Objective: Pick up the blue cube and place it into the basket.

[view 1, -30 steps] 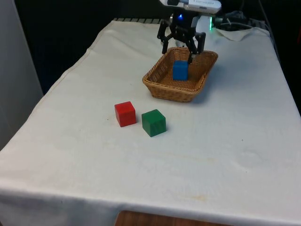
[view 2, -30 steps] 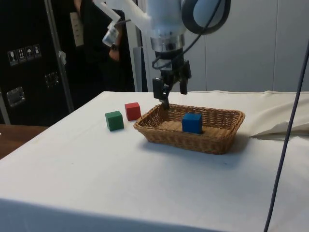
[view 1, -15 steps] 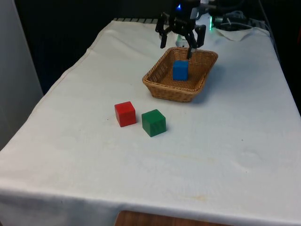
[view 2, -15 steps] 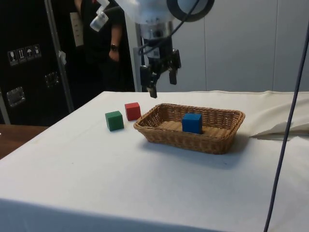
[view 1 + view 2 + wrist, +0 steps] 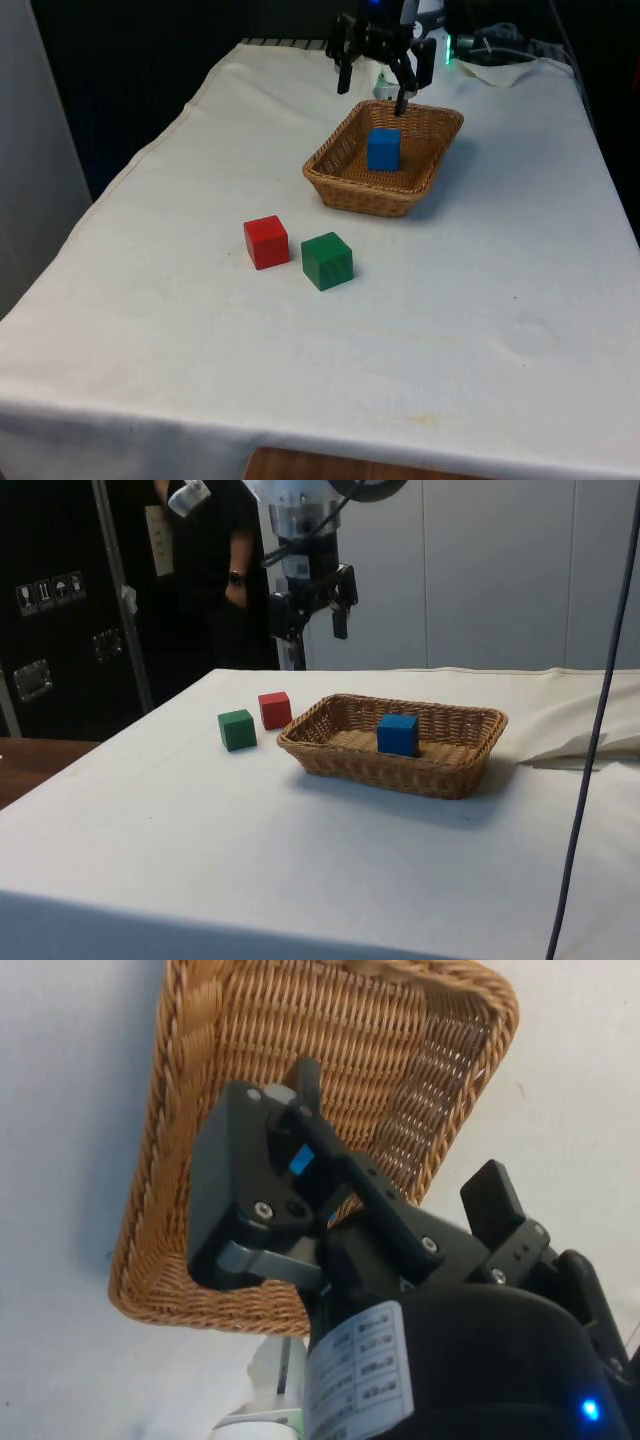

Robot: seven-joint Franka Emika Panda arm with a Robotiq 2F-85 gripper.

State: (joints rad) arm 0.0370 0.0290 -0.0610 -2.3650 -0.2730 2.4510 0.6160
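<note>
1. Resting on the woven floor of the basket (image 5: 345,172), the blue cube (image 5: 383,149) sits upright toward the basket's far half in the front view; the side view shows the blue cube (image 5: 398,734) clear of the wicker walls
2. Above and beyond it hangs the gripper (image 5: 373,88), over the basket's far rim in the front view, with open air between it and the cube
3. From the side the gripper (image 5: 313,630) is well above the basket (image 5: 440,772) and off its end nearest the other cubes, not over the blue cube
4. Its two fingers are spread wide and hold nothing; the wrist view shows one finger (image 5: 498,1198) apart from the other, with the basket (image 5: 165,1140) beneath
5. On the cloth-covered table (image 5: 480,330), a red cube (image 5: 266,242) and a green cube (image 5: 327,261) sit just beside each other, apart from the basket, nearer the front camera
6. A person (image 5: 215,570) in dark clothing stands behind the table in the side view
</note>
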